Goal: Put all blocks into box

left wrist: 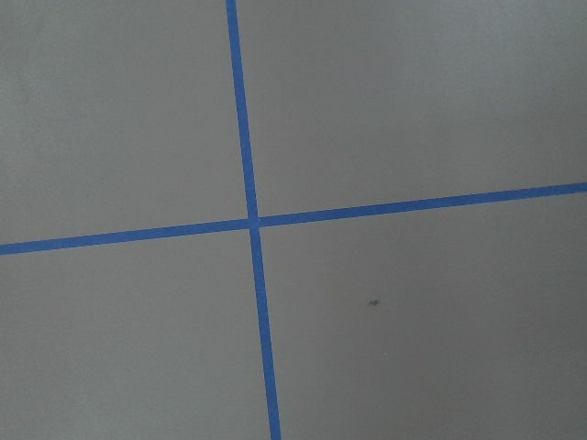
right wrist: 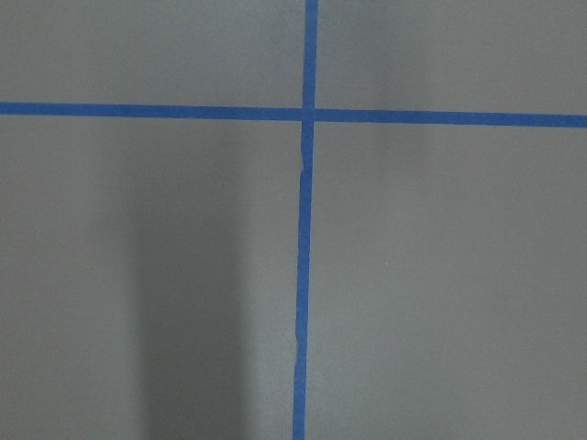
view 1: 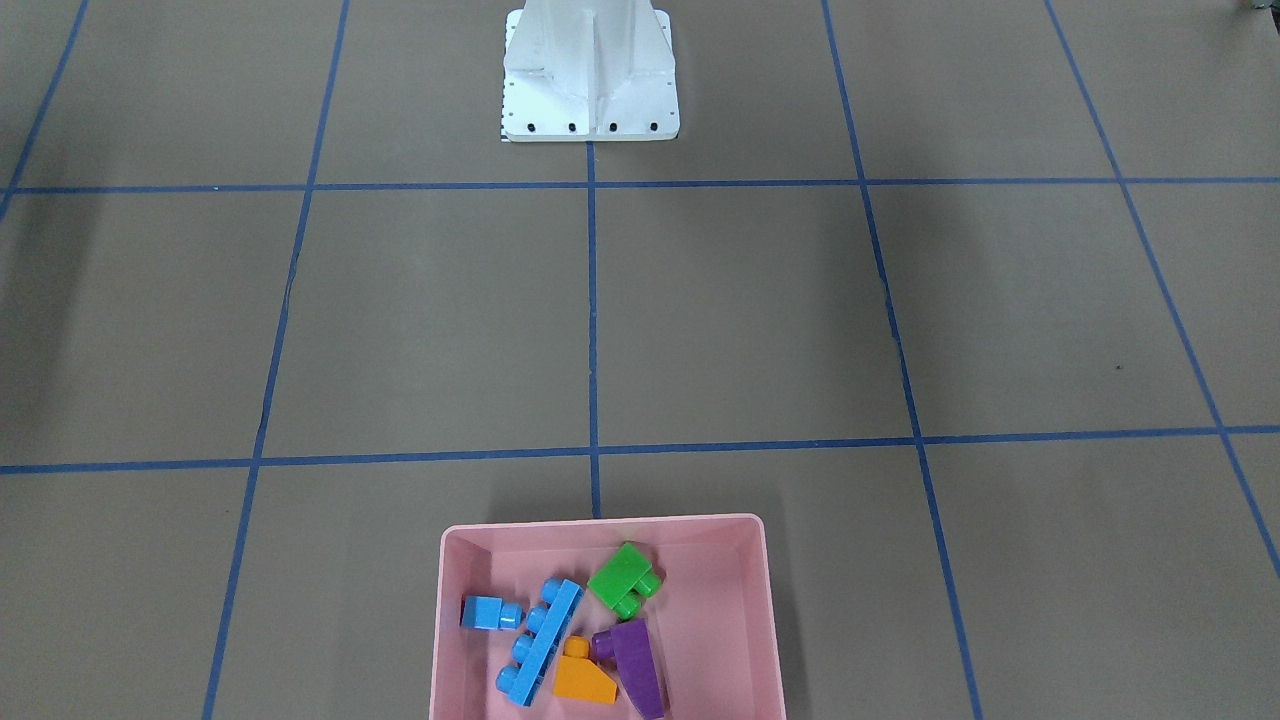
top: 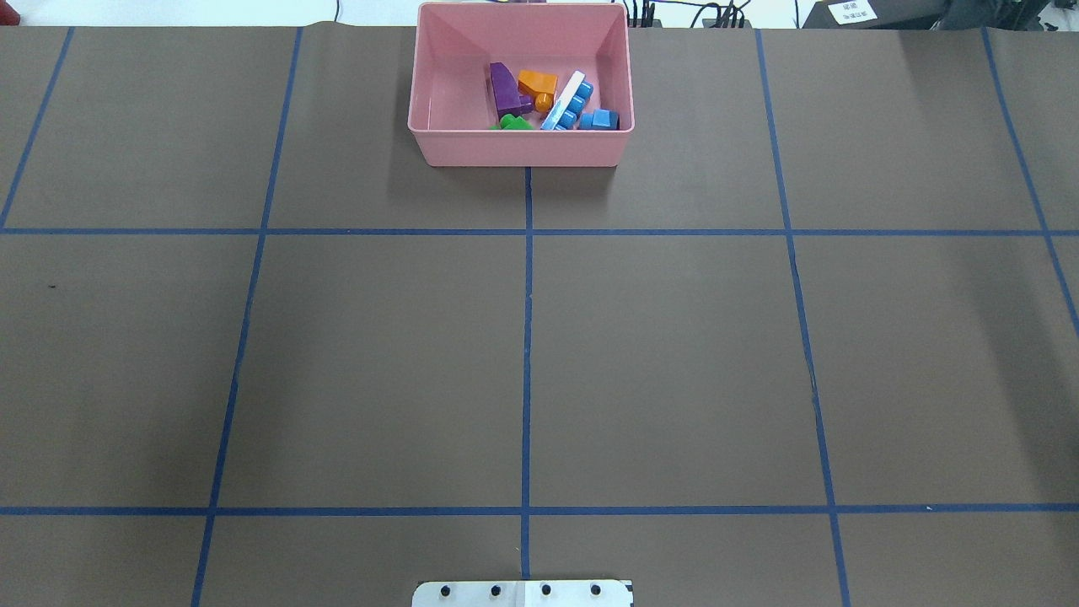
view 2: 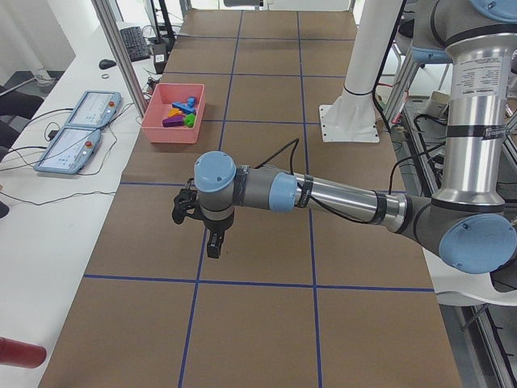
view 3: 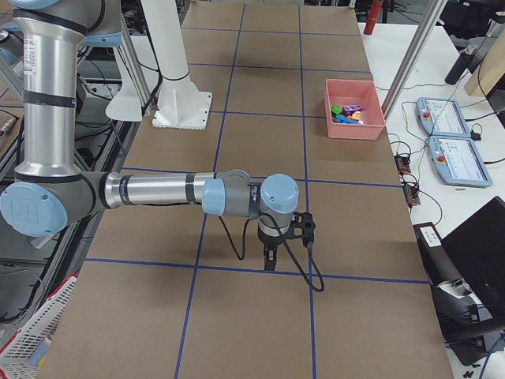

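The pink box (view 1: 600, 522) stands at the table's far edge from the robot, and all the blocks lie inside it. In it I see a green two-stud block (view 1: 620, 575), a small blue cube (view 1: 485, 612), a long blue bar (view 1: 545, 640), an orange sloped block (view 1: 583, 682) and a purple sloped block (view 1: 635, 665). The overhead view shows the same box (top: 518, 147). My left gripper (view 2: 212, 242) hangs over bare table far from the box, empty but seen only from the side, so whether it is open cannot be told. The same holds for my right gripper (view 3: 271, 257).
The robot's white metal base (view 1: 590, 80) stands at the table's middle edge. Blue tape lines divide the brown table into a grid. Two tablet-like pendants (view 2: 77, 133) and cables lie on the white bench beside the box; a red object (view 2: 20, 353) lies at its near end.
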